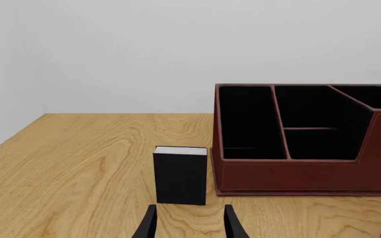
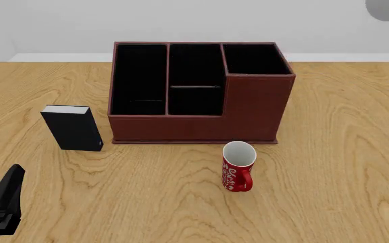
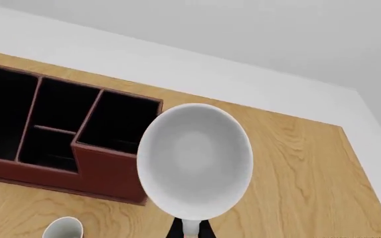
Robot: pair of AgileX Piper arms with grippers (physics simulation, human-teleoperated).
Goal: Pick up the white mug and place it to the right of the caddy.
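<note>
1. Left gripper (image 1: 189, 223) hangs low, jaws spread and holding nothing; ahead of them stands the black box (image 1: 180, 174), and the caddy (image 1: 303, 173) lies beyond to their right.
2. Mug (image 3: 195, 160), white, fills the right wrist view, pinched at its handle by the right gripper (image 3: 190, 229) and lifted.
3. Pickup looks done; setting it right of the caddy remains. A red mug (image 2: 238, 165) stands below.

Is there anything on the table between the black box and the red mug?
No. In the front view, only bare wood lies between the black box and the red mug; the caddy sits behind that stretch.
</note>
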